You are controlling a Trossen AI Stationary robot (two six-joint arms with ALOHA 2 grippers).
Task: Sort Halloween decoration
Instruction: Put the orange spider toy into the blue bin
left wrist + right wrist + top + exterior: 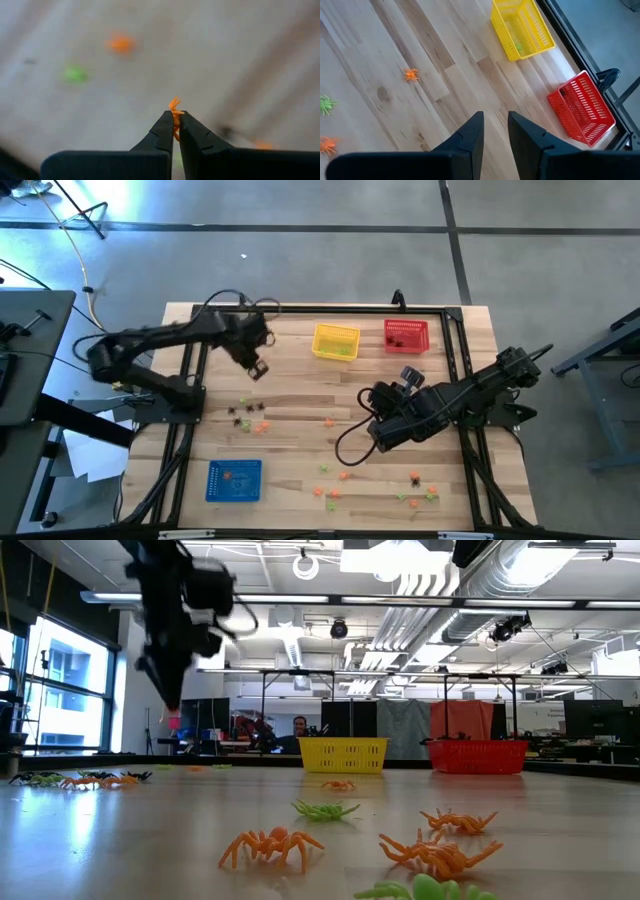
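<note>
Small orange, green and black spider trinkets lie scattered on the wooden table, some at the middle left and others near the front. My left gripper hangs above the table's far left part, shut on an orange spider. It points steeply down and shows high up in the low view. My right gripper waits open over the table's middle right, with nothing between its fingers. My left gripper pinches the orange spider between its two fingertips, coming from above and pointing down. A bit of the spider's body and legs sticks out past the tips. The spider is lifted well clear of the table.
A yellow basket and a red basket stand at the far edge, and a blue basket at the near left. More spiders lie at the near right. A black frame borders the table. A person sits far behind.
</note>
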